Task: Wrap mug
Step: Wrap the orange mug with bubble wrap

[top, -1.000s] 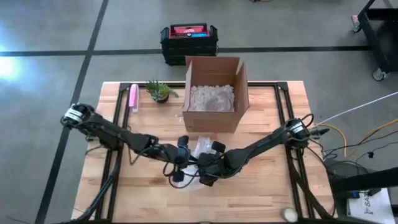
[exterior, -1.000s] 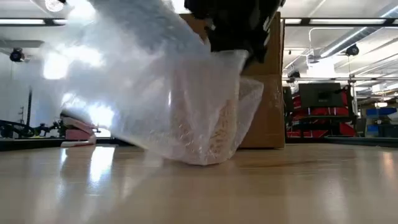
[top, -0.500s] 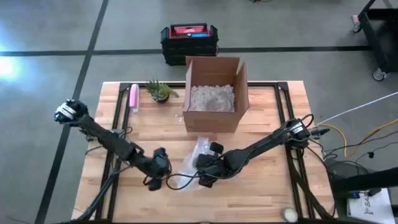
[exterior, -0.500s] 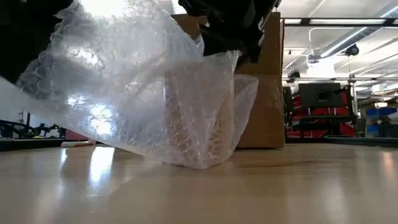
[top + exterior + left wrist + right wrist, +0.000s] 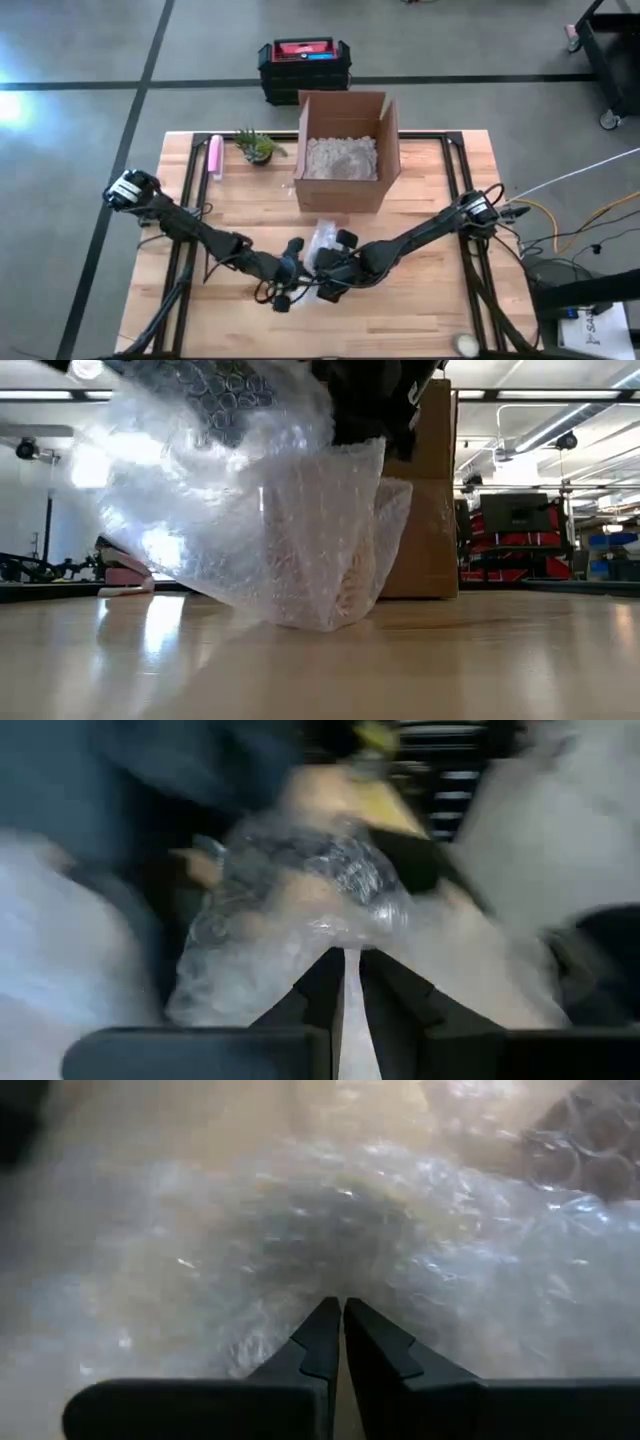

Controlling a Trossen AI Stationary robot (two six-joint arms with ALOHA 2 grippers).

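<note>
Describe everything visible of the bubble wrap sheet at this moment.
The bubble wrap sheet is clear plastic dotted with small air cells, crumpled into a loose bundle. It sits on the wooden table in front of the cardboard box, its lower fold touching the tabletop and its upper part lifted. The left gripper and right gripper are both pinched shut on it from opposite sides. A pale shape shows faintly through the layers; whether it is the mug cannot be told.
</note>
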